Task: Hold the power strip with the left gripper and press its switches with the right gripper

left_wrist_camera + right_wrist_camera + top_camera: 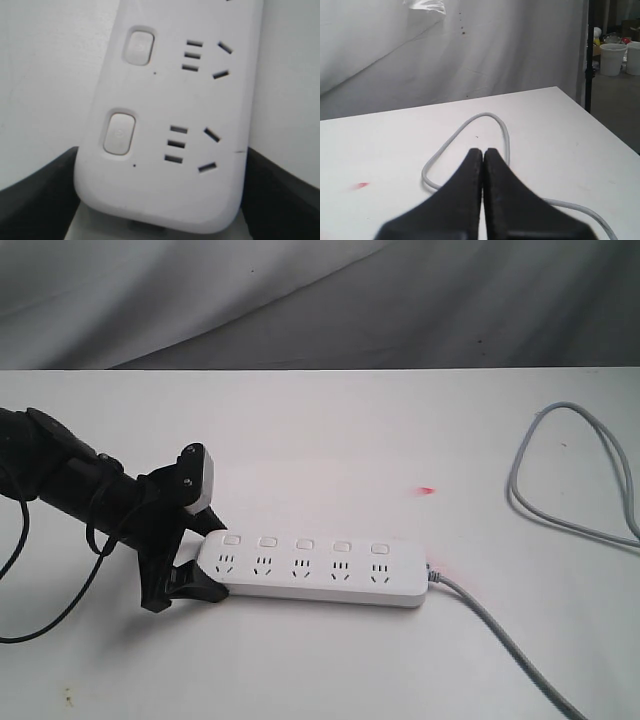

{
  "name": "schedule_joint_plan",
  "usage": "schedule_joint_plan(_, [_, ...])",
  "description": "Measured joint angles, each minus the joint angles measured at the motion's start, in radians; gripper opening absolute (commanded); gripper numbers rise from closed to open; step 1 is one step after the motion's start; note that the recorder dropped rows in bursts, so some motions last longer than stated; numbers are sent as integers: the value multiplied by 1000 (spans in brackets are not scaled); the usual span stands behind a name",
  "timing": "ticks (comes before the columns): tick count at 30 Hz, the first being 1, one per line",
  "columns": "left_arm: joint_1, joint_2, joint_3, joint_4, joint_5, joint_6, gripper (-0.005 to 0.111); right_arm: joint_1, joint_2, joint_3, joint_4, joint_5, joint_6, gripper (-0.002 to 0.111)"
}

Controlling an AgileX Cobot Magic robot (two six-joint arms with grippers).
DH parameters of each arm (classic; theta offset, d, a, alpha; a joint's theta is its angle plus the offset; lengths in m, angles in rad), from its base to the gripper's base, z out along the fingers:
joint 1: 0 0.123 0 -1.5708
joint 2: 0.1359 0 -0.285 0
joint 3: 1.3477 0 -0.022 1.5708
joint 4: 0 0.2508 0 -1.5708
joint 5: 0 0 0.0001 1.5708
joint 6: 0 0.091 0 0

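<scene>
Long, flat power strip [315,572] of smooth white plastic, rounded at both ends, lying on a matte white table [350,430]. Five rounded-square switches [305,543] in a row above its sockets. Grey cord [500,635] trailing from one end. At the opposite end, left gripper [205,560] clamped across the strip, one black finger on each long edge. Away from the strip, well short of the cord's loop, right gripper [482,165] with tapered black fingers pressed together, holding nothing.

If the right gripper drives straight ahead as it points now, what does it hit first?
Likely the grey cord loop on the table, well beyond the right gripper; depth unclear.
</scene>
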Motion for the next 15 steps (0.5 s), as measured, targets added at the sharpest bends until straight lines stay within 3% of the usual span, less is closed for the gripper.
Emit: schedule_joint_plan(15, [0, 0, 0, 0, 0, -2, 51, 0, 0, 0, -4, 14, 2, 0])
